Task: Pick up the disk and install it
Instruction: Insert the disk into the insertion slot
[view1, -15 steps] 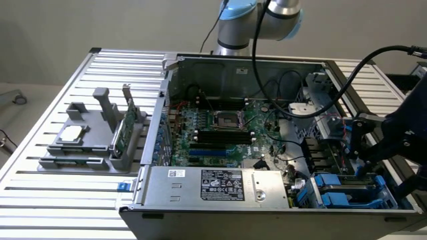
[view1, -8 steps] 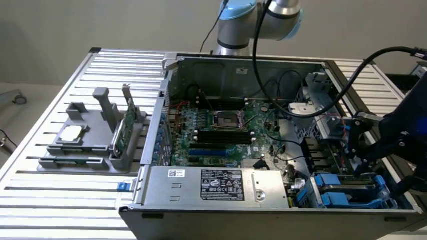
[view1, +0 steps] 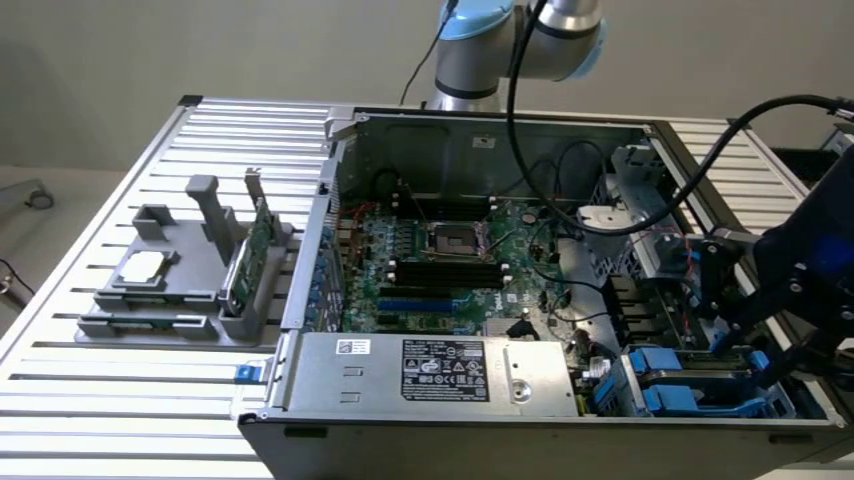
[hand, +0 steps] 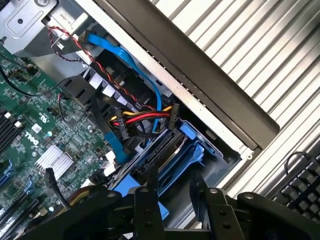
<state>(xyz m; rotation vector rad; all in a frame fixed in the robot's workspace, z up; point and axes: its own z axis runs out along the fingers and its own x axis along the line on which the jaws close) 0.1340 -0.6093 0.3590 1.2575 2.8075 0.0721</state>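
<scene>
The disk (view1: 694, 385) sits low in the drive bay at the open computer case's front corner, on the exterior view's right, framed by blue plastic rails. My gripper (view1: 737, 340) hangs directly over that bay, its dark body hiding part of it. In the wrist view the disk's blue carrier (hand: 192, 137) lies just ahead of my gripper (hand: 175, 200), beside the case wall, and part of the blue frame reaches in between the gripper's two sides. A bundle of red, yellow and black power wires (hand: 145, 117) plugs in right behind the carrier.
The motherboard (view1: 441, 260) fills the case floor and the silver power supply (view1: 427, 370) lies along its front. A blue data cable (hand: 130, 60) runs along the case wall. A grey fixture (view1: 174, 300) holds a square chip (view1: 144, 265) and a green card (view1: 254, 240). A keyboard (hand: 300, 192) lies outside the case.
</scene>
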